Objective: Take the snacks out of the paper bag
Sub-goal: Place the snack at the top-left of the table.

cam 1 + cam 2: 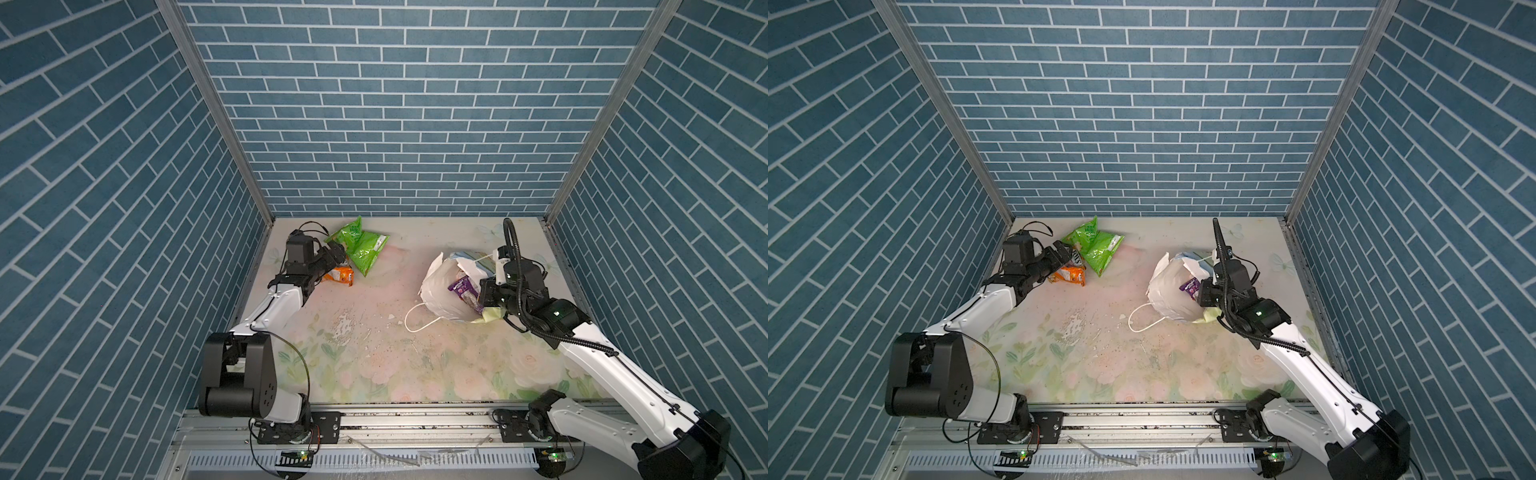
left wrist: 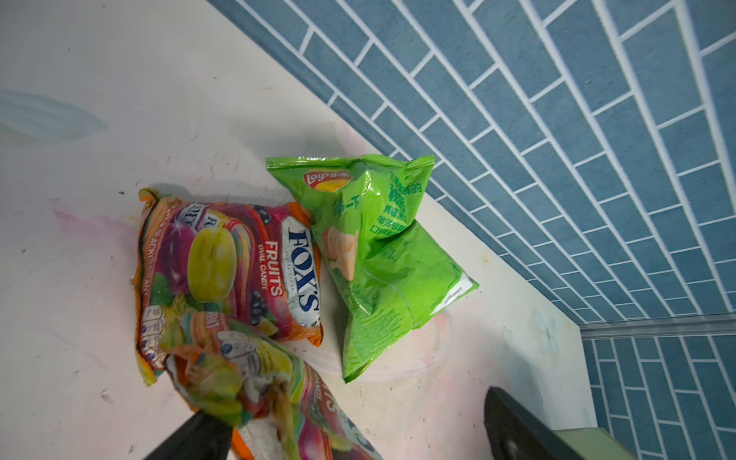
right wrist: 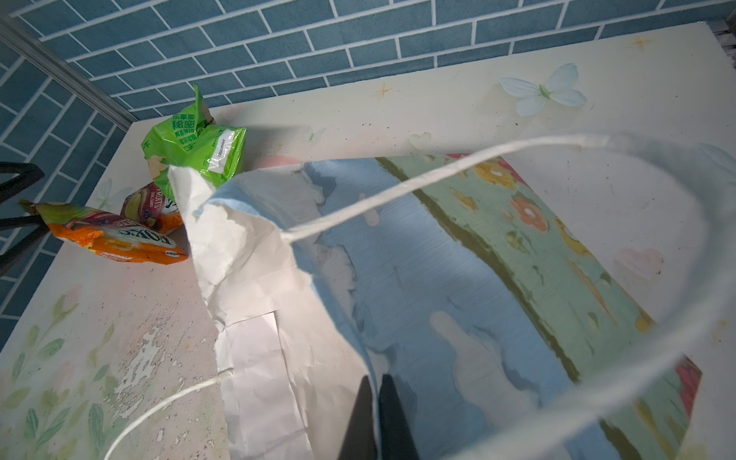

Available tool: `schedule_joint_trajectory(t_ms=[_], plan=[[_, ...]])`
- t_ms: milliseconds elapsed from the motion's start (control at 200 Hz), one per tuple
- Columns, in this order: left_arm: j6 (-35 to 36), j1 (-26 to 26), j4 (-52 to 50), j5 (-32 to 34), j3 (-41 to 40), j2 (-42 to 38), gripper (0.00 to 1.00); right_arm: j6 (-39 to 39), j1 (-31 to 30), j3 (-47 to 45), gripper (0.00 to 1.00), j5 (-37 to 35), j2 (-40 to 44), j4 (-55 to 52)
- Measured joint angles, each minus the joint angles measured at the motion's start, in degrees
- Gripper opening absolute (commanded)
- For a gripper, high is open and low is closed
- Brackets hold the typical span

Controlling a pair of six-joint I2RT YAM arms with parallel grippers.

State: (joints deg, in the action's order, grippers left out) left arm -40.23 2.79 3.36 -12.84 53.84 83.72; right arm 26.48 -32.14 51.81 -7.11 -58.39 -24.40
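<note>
Right wrist — right hand (image 3: 376, 402) pinches paper bag (image 3: 458, 286).

Top views high at front, facing down; wrist views close, sharing green packets (image 2: 370, 207).

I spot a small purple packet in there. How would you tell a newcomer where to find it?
On the right half of the flower-printed table, find the crumpled paper gift bag lying open, white inside. The small purple foil packet sits in its mouth. It is the only purple packet; the green crinkly packets and orange fruit-print packets lie outside the bag, far left.
</note>
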Motion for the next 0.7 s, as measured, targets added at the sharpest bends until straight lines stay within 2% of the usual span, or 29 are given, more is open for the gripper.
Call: schedule_joint_trajectory(t_ms=[230, 460, 700], plan=[[-1.51, 0.0, 2.49, -3.04, 2.51, 1.11, 1.0, 0.0, 0.0, 0.44, 0.0, 0.0, 0.0, -0.04], [-2.12, 0.26, -0.52, -8.17, 8.02, 0.55, 1.0, -0.28, 0.0, 1.27, 0.0, -0.17, 0.0, -0.92], [-2.73, 2.49, -2.19, -10.91, 8.83, -0.13, 1.0, -0.87, 0.0, 1.29, 0.0, -0.15, 0.0, -0.96]])
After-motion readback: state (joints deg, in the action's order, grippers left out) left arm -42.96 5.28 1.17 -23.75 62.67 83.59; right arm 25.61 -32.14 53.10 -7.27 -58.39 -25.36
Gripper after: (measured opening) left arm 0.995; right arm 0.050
